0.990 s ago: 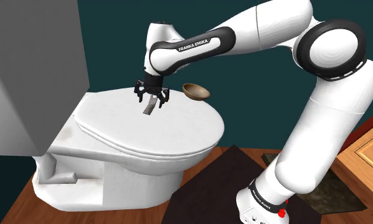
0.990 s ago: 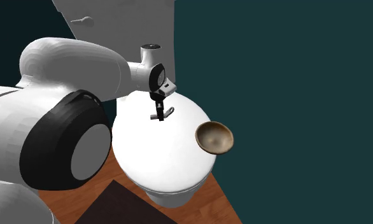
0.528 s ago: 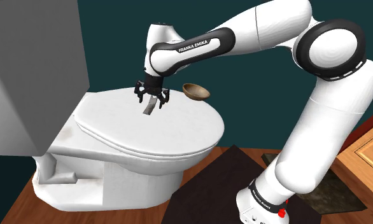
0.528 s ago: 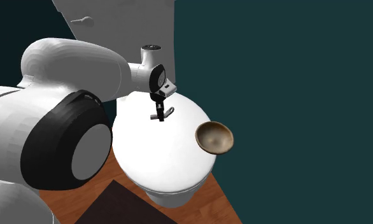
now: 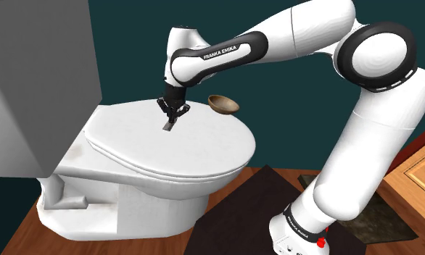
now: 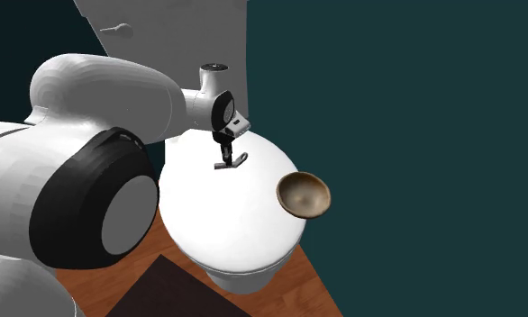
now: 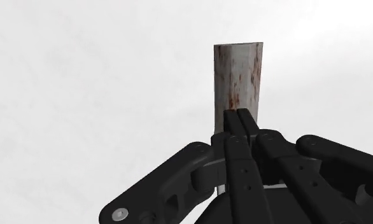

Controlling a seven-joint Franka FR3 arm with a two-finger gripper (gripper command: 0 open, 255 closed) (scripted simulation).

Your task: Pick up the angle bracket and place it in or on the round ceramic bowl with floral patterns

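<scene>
Noted closure of gripper [image 5: 173,110] since prior frames, from splayed to pinched. Found white toilet lid [image 5: 204,148] serving as work surface, with brown bowl [image 5: 223,103] at its rim. Found angle bracket [image 7: 238,76] clamped by its upright leg, foot apparently on lid, apart from bowl; judged secured for lifting.

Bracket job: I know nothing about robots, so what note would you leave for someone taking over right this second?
Hand: shut on the bracket, clasping its upright leg.
Bracket: low over the white toilet lid, not clearly lifted.
Bowl: brown, at the lid's edge, apart from the hand, nothing in it.
Done: the grasp.
Left: lift, carry to the bowl, let go.
</scene>
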